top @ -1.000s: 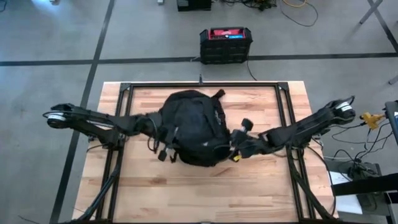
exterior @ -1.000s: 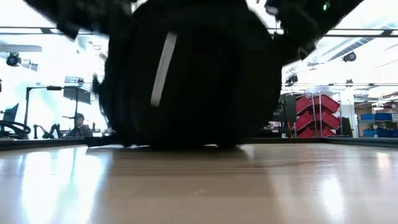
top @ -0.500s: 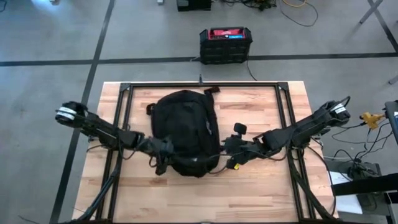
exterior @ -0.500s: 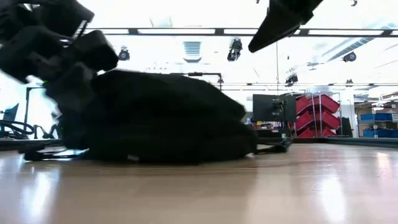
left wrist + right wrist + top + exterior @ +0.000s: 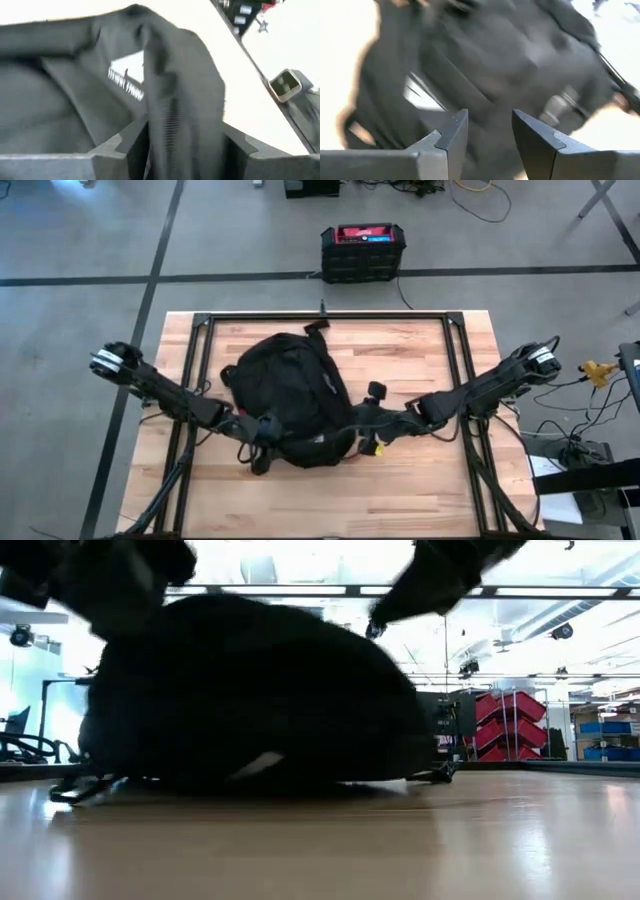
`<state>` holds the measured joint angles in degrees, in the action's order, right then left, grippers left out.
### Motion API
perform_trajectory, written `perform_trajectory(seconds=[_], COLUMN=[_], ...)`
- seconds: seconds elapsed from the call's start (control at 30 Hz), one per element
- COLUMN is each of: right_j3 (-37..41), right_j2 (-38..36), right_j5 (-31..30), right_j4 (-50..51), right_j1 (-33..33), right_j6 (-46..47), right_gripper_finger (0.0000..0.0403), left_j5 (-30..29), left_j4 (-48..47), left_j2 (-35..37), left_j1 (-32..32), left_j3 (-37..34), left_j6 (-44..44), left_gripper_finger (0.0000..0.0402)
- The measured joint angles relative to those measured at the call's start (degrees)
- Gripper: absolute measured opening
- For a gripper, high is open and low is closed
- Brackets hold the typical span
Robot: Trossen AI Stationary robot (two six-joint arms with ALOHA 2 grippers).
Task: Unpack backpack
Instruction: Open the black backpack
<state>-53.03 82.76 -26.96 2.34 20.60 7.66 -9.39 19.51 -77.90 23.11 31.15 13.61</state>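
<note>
I've laid the backpack (image 5: pixel 288 400) flat at frame centre from upright, left gripper (image 5: pixel 185 145) pinching its strap, right gripper (image 5: pixel 490 131) spread against it, zips now reachable.

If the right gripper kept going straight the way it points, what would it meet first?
Most likely the large soft black fabric backpack: it fills the wrist view just beyond the right gripper, whose fingers stand apart. How close it is remains unclear.

Left tool (image 5: pixel 182 145) clamped, right tool (image 5: pixel 490 131) agape.
</note>
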Motion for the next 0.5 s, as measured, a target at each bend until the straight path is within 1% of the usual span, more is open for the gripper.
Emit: perform_trajectory(seconds=[0.13, 0.23, 0.3, 0.37, 0.43, 0.5], right_j3=[0.2, 0.2, 0.2, 0.2, 0.2, 0.2], right_j2=[1.9, 4.8, 7.5, 10.8, 13.3, 15.5], right_j5=[7.8, 13.3, 15.2, 15.4, 15.4, 15.4], right_j4=[-9.1, -15.7, -19.7, -22.3, -22.5, -22.4], right_j1=[0.0, 0.0, 0.0, 0.0, -0.2, -0.3], right_j6=[-3.3, -4.8, -5.9, -6.8, -6.8, -5.5], right_gripper_finger=[0.0151, 0.0154, 0.0153, 0.0151, 0.0147, 0.0142], left_j5=[-2.3, -5.0, -5.4, -5.4, -5.3, -5.4], left_j4=[-0.2, 0.0, -2.8, -12.6, -26.8, -41.8], left_j2=[-2.7, -6.0, -8.2, -9.0, -9.0, -8.9], left_j1=[-0.1, -0.2, -0.3, -0.3, -0.3, -0.1], left_j3=[4.0, 7.1, 9.8, 13.6, 19.2, 25.4], left_j6=[-6.5, -9.5, -10.7, -11.5, -10.7, -5.9], left_gripper_finger=[0.0160, 0.0160, 0.0164, 0.0172, 0.0181, 0.0188])
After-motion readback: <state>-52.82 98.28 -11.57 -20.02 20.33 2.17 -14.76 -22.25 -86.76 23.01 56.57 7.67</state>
